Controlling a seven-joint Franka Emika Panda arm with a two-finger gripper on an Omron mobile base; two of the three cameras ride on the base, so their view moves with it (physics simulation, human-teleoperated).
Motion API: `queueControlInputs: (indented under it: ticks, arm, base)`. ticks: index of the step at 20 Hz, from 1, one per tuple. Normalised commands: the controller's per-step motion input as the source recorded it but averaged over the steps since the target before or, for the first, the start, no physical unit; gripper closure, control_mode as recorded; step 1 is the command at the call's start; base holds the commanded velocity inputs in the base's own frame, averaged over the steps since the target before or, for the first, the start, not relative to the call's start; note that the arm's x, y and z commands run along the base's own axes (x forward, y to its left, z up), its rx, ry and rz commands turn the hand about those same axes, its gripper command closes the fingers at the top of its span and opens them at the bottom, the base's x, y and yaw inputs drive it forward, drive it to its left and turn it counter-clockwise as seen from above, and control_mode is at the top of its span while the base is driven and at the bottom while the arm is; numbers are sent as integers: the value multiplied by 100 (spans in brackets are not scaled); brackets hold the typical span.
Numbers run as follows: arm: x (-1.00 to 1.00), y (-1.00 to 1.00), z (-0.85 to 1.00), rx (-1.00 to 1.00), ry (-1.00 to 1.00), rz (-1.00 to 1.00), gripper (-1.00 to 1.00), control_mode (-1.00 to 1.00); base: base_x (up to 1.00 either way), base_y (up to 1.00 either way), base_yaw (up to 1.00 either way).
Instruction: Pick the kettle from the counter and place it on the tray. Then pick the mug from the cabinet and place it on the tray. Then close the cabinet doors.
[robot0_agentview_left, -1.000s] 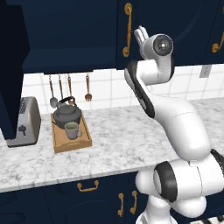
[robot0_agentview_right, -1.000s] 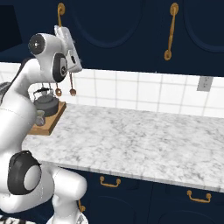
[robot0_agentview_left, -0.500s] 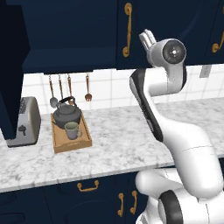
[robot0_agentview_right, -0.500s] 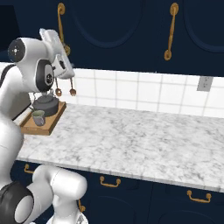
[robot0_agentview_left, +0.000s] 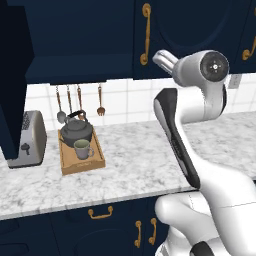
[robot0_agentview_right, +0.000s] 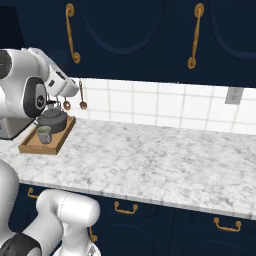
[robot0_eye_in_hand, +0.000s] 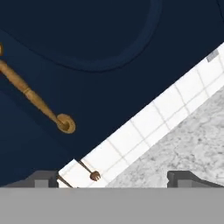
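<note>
The arm (robot0_agentview_left: 210, 95) is built of glossy white, rounded shells joined by dark grey bands at the joints. One joint ends in a flat grey disc cap with a small white dot at its centre. A long black strip runs down the near side of the forearm link (robot0_agentview_left: 175, 137). The base (robot0_agentview_right: 67, 212) is a bulbous white housing with a dark collar low down.

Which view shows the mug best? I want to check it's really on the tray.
Left base view: the mug stands on the tray before the kettle. In the right base view it is small beside the arm.
</note>
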Motion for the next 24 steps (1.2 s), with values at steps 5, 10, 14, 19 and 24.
queueControlInputs:
  ticks: [5, 10, 14, 19, 24]
  arm:
    - [-41, 11, -4, -28, 9, 26, -100, -100]
    - [-28, 5, -10, -21, 13, 24, -100, -100]
    - [-25, 11, -9, -23, 16, 23, -100, -100]
    - [-25, 17, -11, -26, 16, 23, -100, -100]
    - [-25, 26, -19, -30, 6, 26, -100, -100]
  base:
    - [0, 0, 0]
    - [0, 0, 0]
    - [0, 0, 0]
    - [0, 0, 0]
    - [0, 0, 0]
